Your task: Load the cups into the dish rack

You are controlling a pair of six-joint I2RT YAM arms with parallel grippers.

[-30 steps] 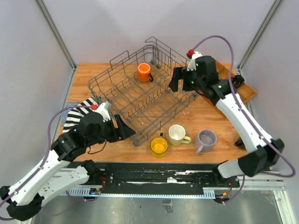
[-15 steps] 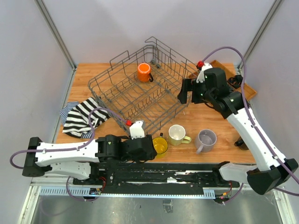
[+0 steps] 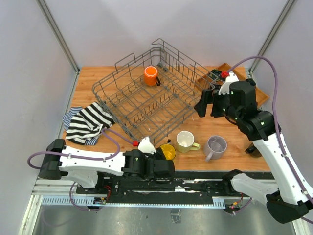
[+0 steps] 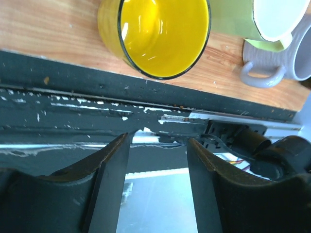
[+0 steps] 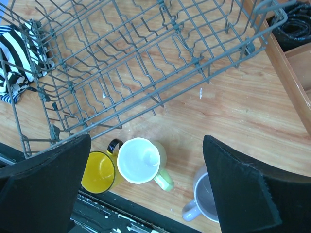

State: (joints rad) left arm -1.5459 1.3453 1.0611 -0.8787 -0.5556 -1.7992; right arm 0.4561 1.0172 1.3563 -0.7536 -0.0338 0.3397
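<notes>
Robotics lab test cell, not real kitchen. Plain pale panel walls (image 3: 98,29) on three sides. Bare aluminium frame posts (image 3: 59,36) rise at 10 and 2 o'clock. Small wooden table (image 3: 88,78) fills cell floor. Black mounting rail (image 3: 195,186) with exposed wiring runs along 6 o'clock edge. White-and-black left arm (image 3: 88,161) and right arm (image 3: 279,156) bolted there, loose purple cable (image 3: 258,58) looping off right one. Household props staged: dish rack (image 3: 146,105) at centre, striped cloth (image 3: 85,125) at 9 o'clock.
</notes>
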